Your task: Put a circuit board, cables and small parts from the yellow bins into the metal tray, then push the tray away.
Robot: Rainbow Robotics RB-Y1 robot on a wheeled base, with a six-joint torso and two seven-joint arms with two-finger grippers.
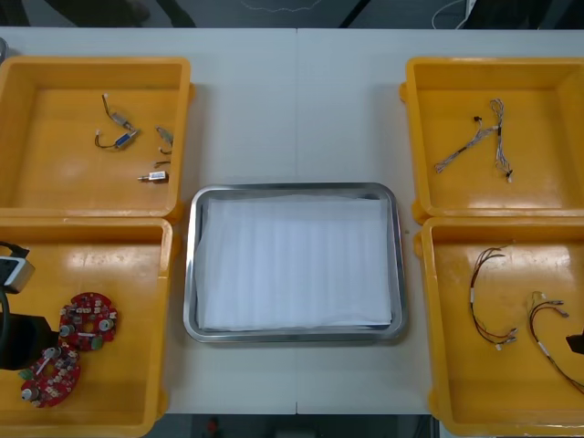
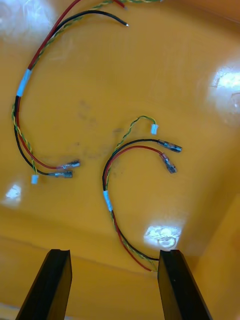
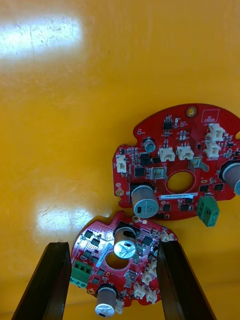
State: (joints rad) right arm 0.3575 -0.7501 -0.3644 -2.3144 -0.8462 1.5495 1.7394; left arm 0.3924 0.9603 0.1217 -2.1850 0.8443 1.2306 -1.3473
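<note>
Two round red circuit boards lie in the near left yellow bin, one beside the other. My left gripper is open just over them, and the nearer board sits between its fingers while the farther board lies beyond the tips. Over the near right yellow bin my right gripper is open above the bin floor. A red and yellow cable curls just past its fingertips, its end reaching in near the right finger. A second cable lies farther off. The metal tray, white inside, holds nothing.
The far left yellow bin holds several small metal parts. In the far right yellow bin lie twisted cables. The left arm shows at the table's left edge and the right arm at its right edge.
</note>
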